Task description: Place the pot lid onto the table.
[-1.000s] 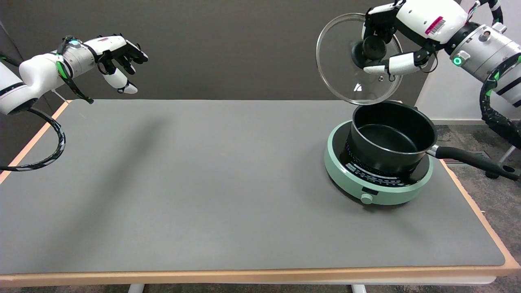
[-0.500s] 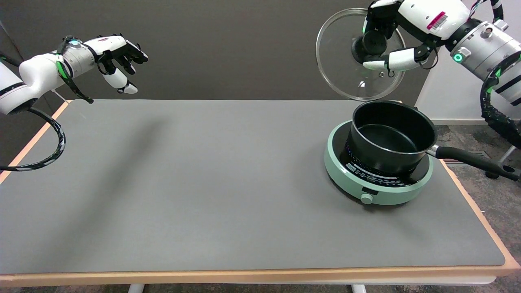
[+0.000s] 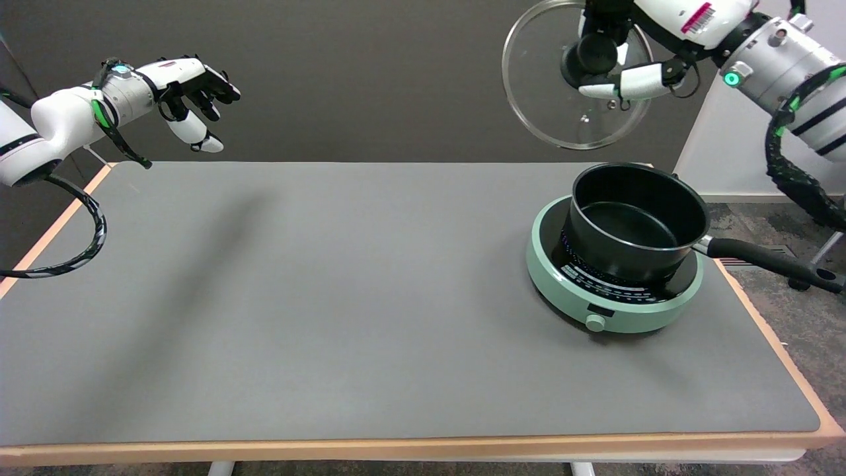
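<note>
A round glass pot lid (image 3: 542,86) with a metal rim and a black knob hangs tilted on edge in the air at the upper right, above and behind the pot. My right hand (image 3: 618,56) grips the lid by its knob, with the fingers wrapped around it; the top of the hand is cut off by the picture's edge. Below it the grey table (image 3: 330,297) stretches to the left.
An uncovered black pot (image 3: 634,221) with a long handle (image 3: 770,261) pointing right stands on a mint-green induction cooker (image 3: 611,311) at the table's right side. The idle left hand (image 3: 192,92) hangs in the air at the upper left.
My right hand has lifted the lid higher and a little to the left, away from the pot's rim. The pot, cooker and left hand have not moved.
</note>
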